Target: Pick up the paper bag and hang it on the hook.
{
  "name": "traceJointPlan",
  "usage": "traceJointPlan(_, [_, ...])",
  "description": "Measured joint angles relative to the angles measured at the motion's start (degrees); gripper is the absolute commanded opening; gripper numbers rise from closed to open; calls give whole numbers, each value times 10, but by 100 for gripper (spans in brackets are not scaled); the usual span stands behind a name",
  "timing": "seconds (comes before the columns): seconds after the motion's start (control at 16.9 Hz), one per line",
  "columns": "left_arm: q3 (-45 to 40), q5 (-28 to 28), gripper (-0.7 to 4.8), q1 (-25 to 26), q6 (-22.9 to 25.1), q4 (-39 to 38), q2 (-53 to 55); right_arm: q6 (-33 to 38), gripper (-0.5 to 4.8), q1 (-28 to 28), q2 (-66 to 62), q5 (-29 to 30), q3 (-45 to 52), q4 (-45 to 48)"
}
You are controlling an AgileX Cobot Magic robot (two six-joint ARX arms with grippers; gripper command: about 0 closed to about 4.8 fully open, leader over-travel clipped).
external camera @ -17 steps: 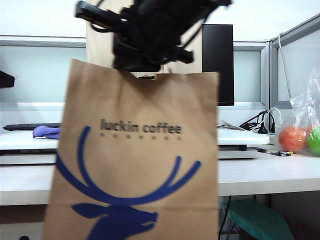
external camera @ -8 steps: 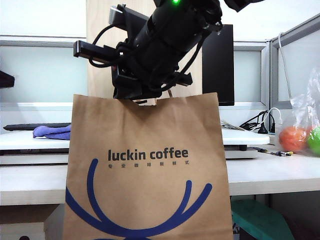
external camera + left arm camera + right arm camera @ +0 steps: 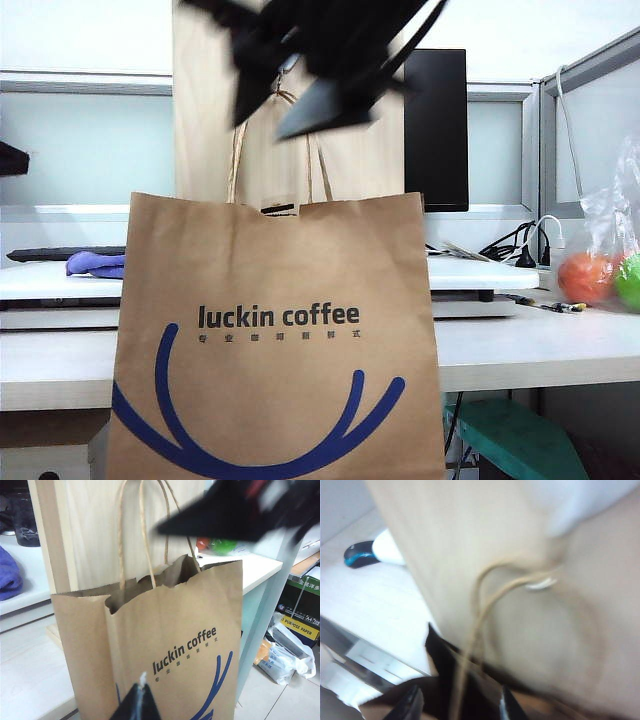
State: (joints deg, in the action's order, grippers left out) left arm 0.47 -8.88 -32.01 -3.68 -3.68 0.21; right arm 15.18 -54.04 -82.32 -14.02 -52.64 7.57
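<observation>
My left gripper (image 3: 137, 705) rested pressed together, idle. The paper bag's handles ran taut up to the hook (image 3: 541, 584) on the wooden board (image 3: 205, 120). My right gripper (image 3: 290, 100) hung spread beside them; I judged only a clean retreat remained.

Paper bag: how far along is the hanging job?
Looks done: the brown kraft paper bag hangs by its twisted cord handles, looped over the small white hook on the light wooden board, though that view is blurred. In hand: the right gripper is above the bag, fingers open, gripping nothing. The left gripper sits low, shut. Left: probably only drawing the right arm clear.
</observation>
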Motion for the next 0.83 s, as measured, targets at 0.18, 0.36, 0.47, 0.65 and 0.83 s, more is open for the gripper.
traceJointPlan(0.18, [0, 0, -6, 0, 0, 0, 0, 0, 158, -1, 83, -10, 0, -107])
traceJointPlan(0.36, [0, -1, -6, 44, 0, 0, 0, -4, -3, -37, 203, -12, -1, -249])
traceJointPlan(0.47, [0, -3, -6, 112, 0, 0, 0, -6, -8, -61, 267, -13, 0, -340])
traceJointPlan(0.65, [0, -1, -6, 240, 0, 0, 0, -5, -8, -112, 377, -96, 1, -412])
traceJointPlan(0.83, [0, 1, -6, 287, 0, 0, 0, -6, -8, -132, 476, -203, 3, -426])
